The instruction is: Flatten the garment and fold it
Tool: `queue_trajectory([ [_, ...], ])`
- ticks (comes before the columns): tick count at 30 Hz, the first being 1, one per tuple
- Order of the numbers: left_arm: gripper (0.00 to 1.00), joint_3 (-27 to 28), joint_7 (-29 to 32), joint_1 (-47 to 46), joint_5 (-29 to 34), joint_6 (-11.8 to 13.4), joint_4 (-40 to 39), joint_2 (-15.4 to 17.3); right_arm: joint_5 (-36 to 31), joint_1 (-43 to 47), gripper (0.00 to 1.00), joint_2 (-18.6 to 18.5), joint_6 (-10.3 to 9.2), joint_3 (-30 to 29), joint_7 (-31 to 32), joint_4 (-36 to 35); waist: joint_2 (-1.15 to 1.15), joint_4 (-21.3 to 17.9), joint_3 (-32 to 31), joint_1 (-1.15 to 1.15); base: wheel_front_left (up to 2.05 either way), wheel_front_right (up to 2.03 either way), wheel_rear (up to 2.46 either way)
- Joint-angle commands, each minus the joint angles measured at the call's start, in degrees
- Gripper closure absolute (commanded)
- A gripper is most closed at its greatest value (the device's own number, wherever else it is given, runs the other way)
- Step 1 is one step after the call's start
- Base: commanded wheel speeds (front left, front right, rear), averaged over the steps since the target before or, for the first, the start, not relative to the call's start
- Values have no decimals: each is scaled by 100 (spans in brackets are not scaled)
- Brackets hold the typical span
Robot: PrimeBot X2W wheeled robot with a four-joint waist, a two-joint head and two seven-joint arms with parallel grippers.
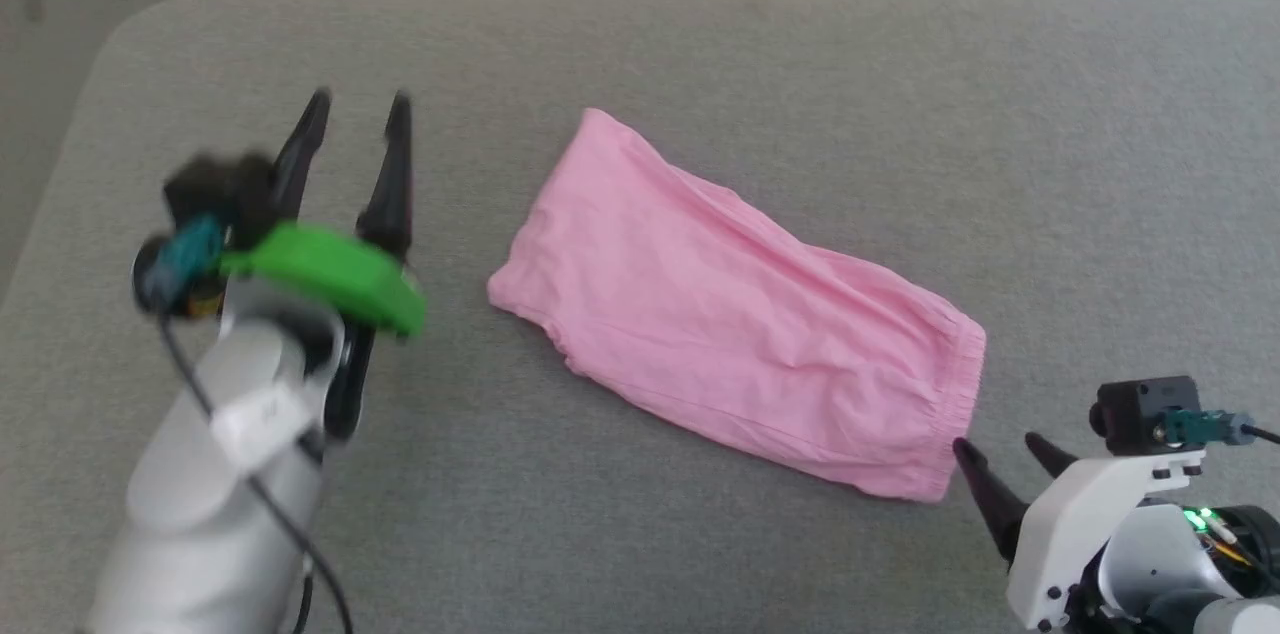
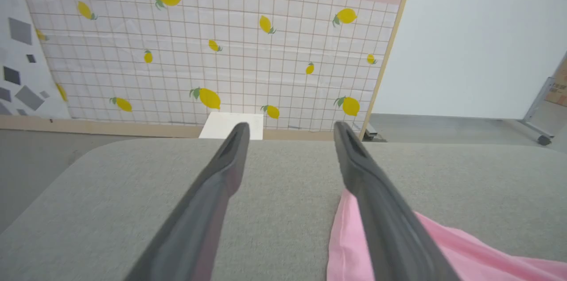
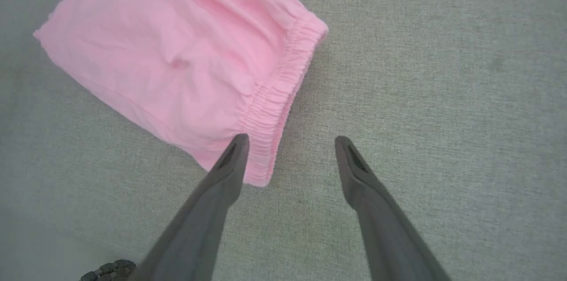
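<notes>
1. Fingers on the left gripper [image 1: 359, 104] are spread wide and gripping nothing, hanging over the gray surface [image 1: 800, 64] left of the garment [image 1: 720, 304].
2. Same for the right gripper [image 1: 1000, 446]: wide apart, empty, one tip just beside the waistband [image 1: 962, 384] corner.
3. The garment lies flat mid-surface, with the waistband at the near right.

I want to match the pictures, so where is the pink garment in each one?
Head view: the garment is in the middle, lying slantwise.
Left wrist view: bottom right corner.
Right wrist view: upper left, reaching the middle.
Shared landmark: the grey table beneath it.
</notes>
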Motion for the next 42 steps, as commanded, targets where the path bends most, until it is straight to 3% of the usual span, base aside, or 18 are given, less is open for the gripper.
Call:
queue_trajectory([
  [1, 0, 109, -24, 357, 111, 121, -307, 85, 6, 48, 0, 12, -8, 43, 13, -14, 0, 146, -124, 0, 0, 0, 0],
  [4, 0, 403, -25, 1142, 262, 403, -1101, 96, 9, 32, 0, 14, -8, 107, -3, 108, 0, 222, -126, 0, 0, 0, 0],
  [10, 0, 708, -26, 2197, 292, 665, -1934, -30, -197, -152, 0, 15, -8, 162, -69, 563, 0, 371, -72, 0, 0, 0, 0],
  [27, 0, 739, -20, 2679, 285, 661, -2268, -136, -517, -681, 0, 16, -8, 424, -366, 2180, 0, 490, 58, 0, 0, 0, 0],
  [28, 0, 733, -16, 2682, 278, 657, -2259, -137, -513, -694, 77, 16, -8, 446, -356, 2225, 0, 487, 54, 0, 0, 0, 0],
  [29, 0, 724, -12, 2686, 272, 653, -2248, -137, -527, -713, 100, 16, -8, 464, -373, 2250, 0, 483, 47, 0, 0, 0, 0],
  [36, 0, 571, 235, 2630, 197, 578, -2131, -144, -450, -833, 100, 16, -8, 460, -564, 2173, 0, 415, -8, 0, 0, 0, 0],
  [42, 0, 307, 1185, 2005, -12, 462, -1786, -192, -367, -941, 100, 16, -8, 481, -592, 2013, 0, 310, 98, 0, 0, 0, 0],
])
